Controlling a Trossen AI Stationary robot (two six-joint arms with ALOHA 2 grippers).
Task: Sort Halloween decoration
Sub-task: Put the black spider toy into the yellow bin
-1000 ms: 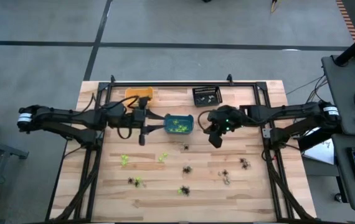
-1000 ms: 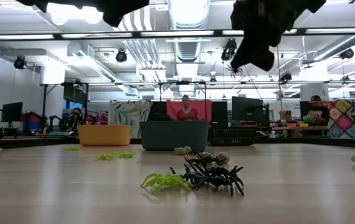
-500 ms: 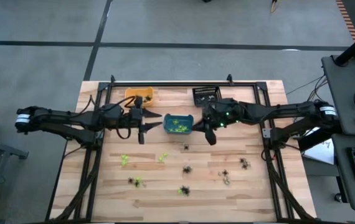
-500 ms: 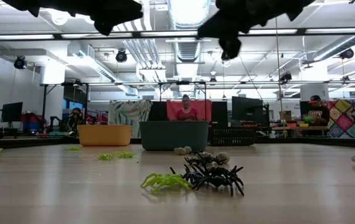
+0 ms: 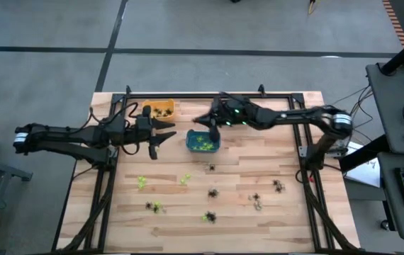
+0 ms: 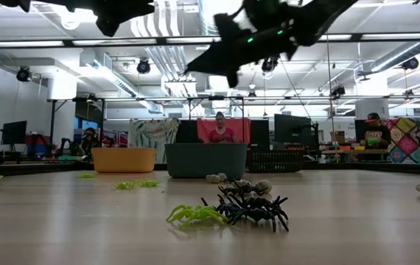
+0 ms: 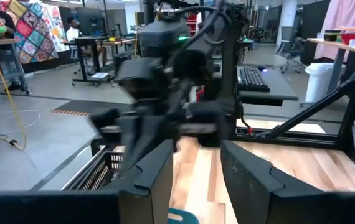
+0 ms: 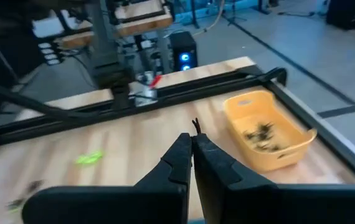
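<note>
Green and dark trinkets (image 5: 213, 192) lie scattered on the near half of the wooden table (image 5: 294, 219). At the far side stand an orange bin (image 5: 158, 108) with dark trinkets, a teal bin (image 5: 203, 140) with green ones, and a black bin (image 5: 234, 106) partly under my right arm. My right gripper (image 5: 199, 119) hovers level above the teal bin's far left corner. It points at the orange bin (image 8: 268, 134) and is shut on a dark trinket. My left gripper (image 5: 165, 134) hangs open and empty left of the teal bin. My right gripper pinches a dark trinket between its two fingertips; only a thin dark sliver (image 8: 195, 126) sticks out past them, and the rest is hidden between the fingers. The fingers lie about level, coming from the table's right. The trinket is lifted clear of the table and bins.
The metal frame rails (image 5: 188, 96) run along the table's far edge and sides. In the low view a green trinket (image 6: 195, 215) and a clump of dark ones (image 6: 254, 207) lie close to the camera. People sit in the room beyond the table.
My right gripper has swung from right of the teal bin across its far side toward the table's left, toward the orange bin, tipping up to level and staying shut. My left gripper has drawn back a little toward the table's left edge and rolled slightly.
</note>
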